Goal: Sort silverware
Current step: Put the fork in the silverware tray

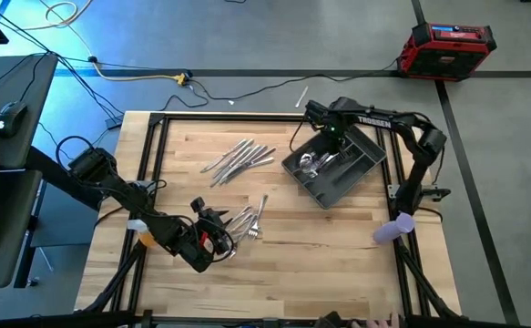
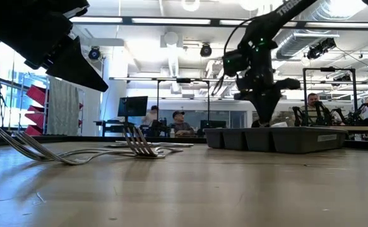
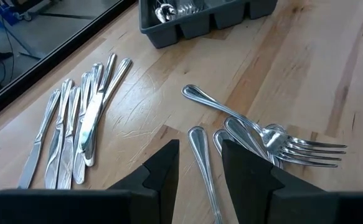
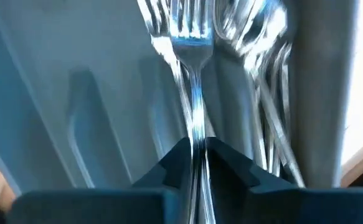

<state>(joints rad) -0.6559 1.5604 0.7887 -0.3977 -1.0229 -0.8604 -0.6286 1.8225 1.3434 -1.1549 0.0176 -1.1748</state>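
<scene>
1. The right gripper (image 4: 193, 155) is down inside the tray (image 1: 361, 178), its fingers closed on the handle of a fork (image 4: 190, 68).
2. That fork points straight ahead of the gripper into one compartment, tines farthest out.
3. Spoons (image 4: 256, 37) lie in the next compartment, just beside the gripped fork across a divider.
4. In the low view the right gripper (image 2: 264, 113) hangs with its tip at the tray's (image 2: 297, 140) rim.
5. The left gripper (image 3: 200, 165) hovers low over the worktop (image 1: 338, 264), fingers a little apart and holding nothing.
6. Loose forks (image 3: 274, 140) lie just ahead of it, handles fanning out and tines bunched together; one handle reaches into the gap between its fingers.
7. Knives (image 3: 75, 130) lie in a row farther ahead and to one side, well apart from the forks.
8. The tray (image 3: 200, 22) sits beyond both groups from the left gripper.
9. From above, the left gripper (image 1: 212, 239) is just beside the forks (image 1: 250, 221), with the knives (image 1: 238, 158) between it and the worktop's far edge.
</scene>
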